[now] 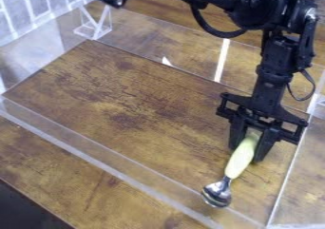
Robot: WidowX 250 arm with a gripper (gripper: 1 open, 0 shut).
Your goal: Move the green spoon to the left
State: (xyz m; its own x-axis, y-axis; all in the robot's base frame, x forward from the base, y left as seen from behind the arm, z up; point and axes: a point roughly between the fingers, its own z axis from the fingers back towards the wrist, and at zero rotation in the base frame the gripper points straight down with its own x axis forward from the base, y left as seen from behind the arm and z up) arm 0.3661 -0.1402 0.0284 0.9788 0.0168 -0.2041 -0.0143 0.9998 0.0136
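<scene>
The green spoon [238, 162] has a pale yellow-green handle and a shiny metal bowl [219, 191] that rests low near the front right corner of the wooden table [127, 90]. My gripper [258, 143] points almost straight down at the right side of the table. Its black fingers are shut on the upper end of the spoon's handle, so the spoon slants down and to the left from the grip. The very top of the handle is hidden between the fingers.
A clear acrylic wall [89, 157] rims the table along the front, and another clear wall [290, 190] runs down the right side close to the spoon. A small clear stand [94, 26] sits at the back left. The black arm [241, 5] reaches in from the top.
</scene>
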